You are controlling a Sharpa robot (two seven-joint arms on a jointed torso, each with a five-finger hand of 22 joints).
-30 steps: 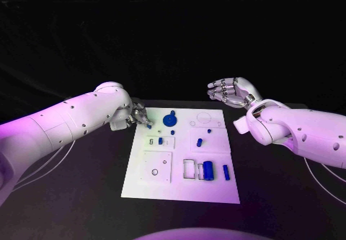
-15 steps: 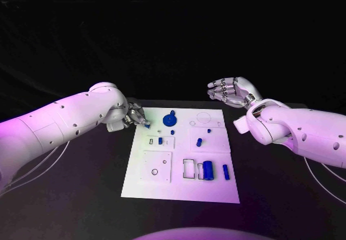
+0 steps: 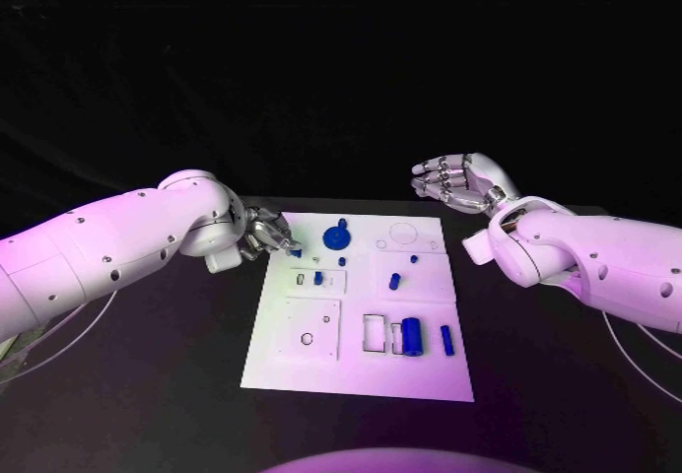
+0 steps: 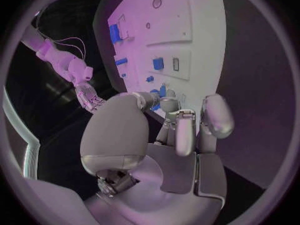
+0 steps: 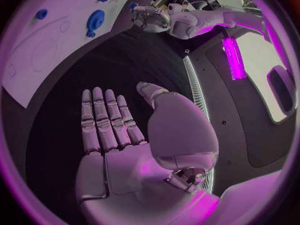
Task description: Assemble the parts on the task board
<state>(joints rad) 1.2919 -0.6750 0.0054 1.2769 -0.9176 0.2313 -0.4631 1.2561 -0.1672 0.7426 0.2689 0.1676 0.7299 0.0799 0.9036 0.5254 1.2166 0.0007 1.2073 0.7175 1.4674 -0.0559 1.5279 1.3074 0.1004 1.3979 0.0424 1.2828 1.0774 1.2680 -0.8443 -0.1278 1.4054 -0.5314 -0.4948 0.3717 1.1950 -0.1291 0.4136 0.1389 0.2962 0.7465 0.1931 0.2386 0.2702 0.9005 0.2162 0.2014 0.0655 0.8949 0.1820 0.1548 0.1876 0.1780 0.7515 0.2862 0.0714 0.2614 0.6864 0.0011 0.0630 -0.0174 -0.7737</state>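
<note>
White task board (image 3: pixel 320 370) lies mid-worktop (image 3: pixel 170 394); we see blue parts (image 3: pixel 409 335) seated in its recesses. Our left hand (image 3: pixel 264 236) at the board's far left corner seems to pinch a small blue part (image 4: pixel 161 91). Our right hand (image 3: pixel 455 180) hovers released beyond the far edge.

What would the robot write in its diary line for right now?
left hand: pinching small blue part at task board far-left corner | right hand: open, raised off board

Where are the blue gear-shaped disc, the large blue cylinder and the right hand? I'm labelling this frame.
blue gear-shaped disc (image 3: pixel 335 236): head view, disc's centre.
large blue cylinder (image 3: pixel 411 335): head view, middle of its body.
right hand (image 3: pixel 455 180): head view, palm.
</note>
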